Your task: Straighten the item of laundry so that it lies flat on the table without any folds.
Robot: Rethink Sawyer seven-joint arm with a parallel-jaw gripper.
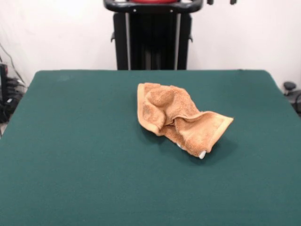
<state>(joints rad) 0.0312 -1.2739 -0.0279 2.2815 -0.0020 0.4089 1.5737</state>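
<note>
The orange-tan terry towel (181, 117) lies crumpled on the dark green table (70, 141), a little right of the middle. Its left part is bunched into folds and a raised ridge runs across it. A border band runs along the right corner. A small white tag (201, 154) peeks out under its near edge. Only two dark tips of my gripper (221, 2) show at the picture's top edge, apart from each other with white wall between them. They are high above and well behind the towel, holding nothing.
The black pedestal (153, 37) stands behind the table's far edge at the centre. Cables and gear (9, 94) sit off the table's left side. A dark object (290, 89) sits off the right side.
</note>
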